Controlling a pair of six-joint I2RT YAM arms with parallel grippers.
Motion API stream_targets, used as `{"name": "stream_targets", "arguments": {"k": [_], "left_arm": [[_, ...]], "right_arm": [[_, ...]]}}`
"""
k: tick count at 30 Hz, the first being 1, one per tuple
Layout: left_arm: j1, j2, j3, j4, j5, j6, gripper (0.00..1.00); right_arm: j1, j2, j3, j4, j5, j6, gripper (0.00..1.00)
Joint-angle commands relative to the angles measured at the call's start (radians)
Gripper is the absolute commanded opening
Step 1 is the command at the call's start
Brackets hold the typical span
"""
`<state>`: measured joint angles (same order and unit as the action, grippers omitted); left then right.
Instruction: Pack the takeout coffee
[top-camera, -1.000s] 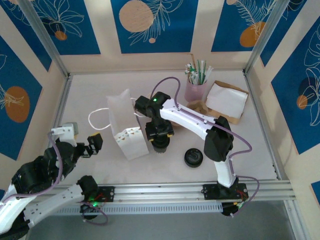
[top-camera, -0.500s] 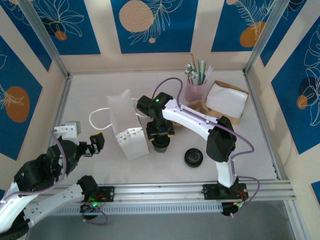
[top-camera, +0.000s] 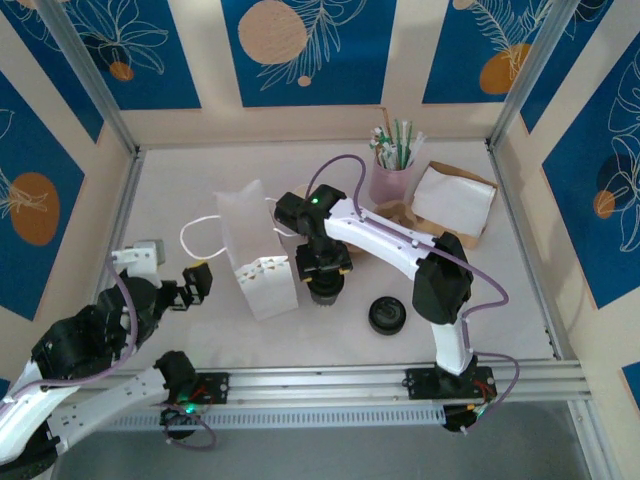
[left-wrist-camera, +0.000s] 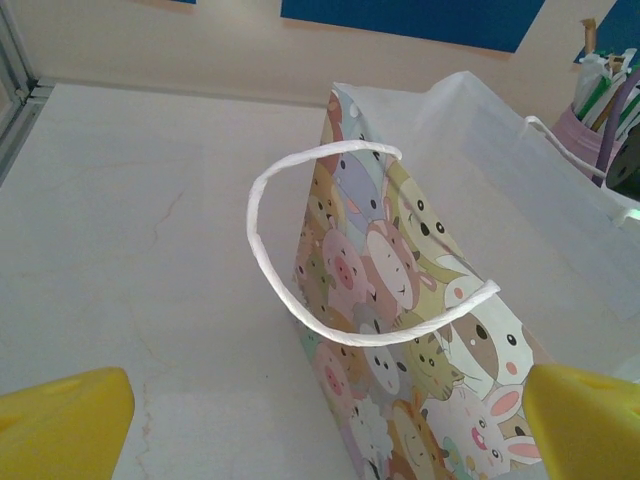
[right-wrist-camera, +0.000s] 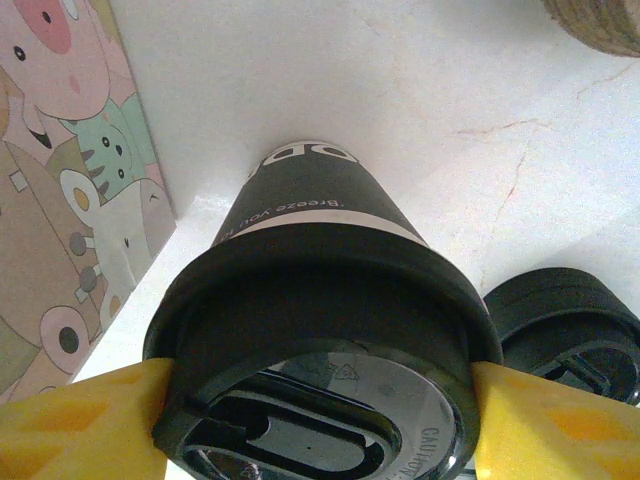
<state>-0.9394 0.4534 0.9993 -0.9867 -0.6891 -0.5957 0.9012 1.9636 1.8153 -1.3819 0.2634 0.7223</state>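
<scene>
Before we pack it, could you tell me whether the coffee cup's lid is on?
On: a black lid caps the coffee cup at its rim.

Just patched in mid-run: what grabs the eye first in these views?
The right gripper is clamped on the black-lidded takeout coffee, right beside the cartoon-animal paper bag mid-table. The left gripper hangs open, facing the bag from its left. A loose black lid sits nearer the arm bases.

Overhead view, close wrist views, shared bag (top-camera: 264, 282)
</scene>
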Motion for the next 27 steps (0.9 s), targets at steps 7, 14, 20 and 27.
{"name": "stream_targets", "arguments": {"k": [7,14,20,27], "left_arm": [[-0.007,0.003,0.004,0.006,-0.004,0.009,1.0],[-0.007,0.009,0.009,0.006,-0.009,0.01,1.0],[-0.007,0.01,0.003,0.016,-0.008,0.009,1.0],[-0.007,0.017,0.003,0.023,-0.003,0.006,1.0]], "right_arm": [[-0.008,-0.018,-0.029,0.019,-0.011,-0.004,0.7],[-0.005,-0.074,-0.041,0.052,-0.022,-0.006,0.7],[-0.01,-0.078,-0.017,0.024,-0.012,-0.011,0.7],[-0.021,-0.083,-0.043,0.038,-0.014,-0.016,0.7]]}}
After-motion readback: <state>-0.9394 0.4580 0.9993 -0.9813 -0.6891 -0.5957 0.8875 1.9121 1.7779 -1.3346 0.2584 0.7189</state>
